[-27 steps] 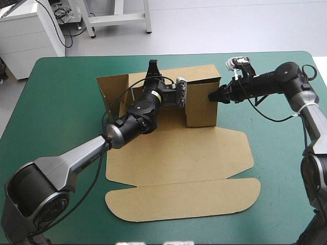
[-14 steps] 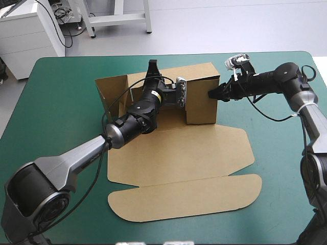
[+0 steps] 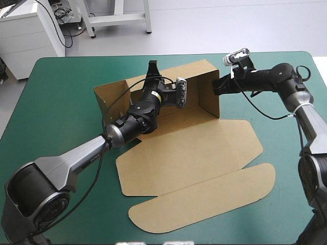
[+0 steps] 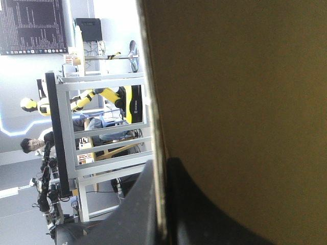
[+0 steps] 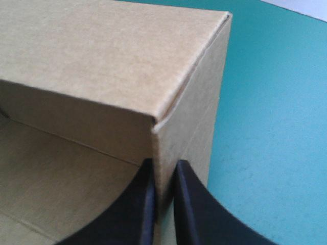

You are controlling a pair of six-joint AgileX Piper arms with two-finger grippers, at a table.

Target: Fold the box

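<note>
Brown cut-board box mid-fold at table centre-far, both grippers pinching raised walls.
Near: 1 lid panel w/ 1 rounded flap flat on teal-green table cover, prob. left for last. Far: 3 walls up. Left black-finned gripper clenched on far wall, prob. propping it; right black-finned gripper clenched on right wall at far-right corner, prob. squaring it. 2 grippers, 1 wall each.

The right claw pinches an upright wall of the brown box by its corner, one black finger inside, one outside. Teal-green table lies beside the box.
</note>
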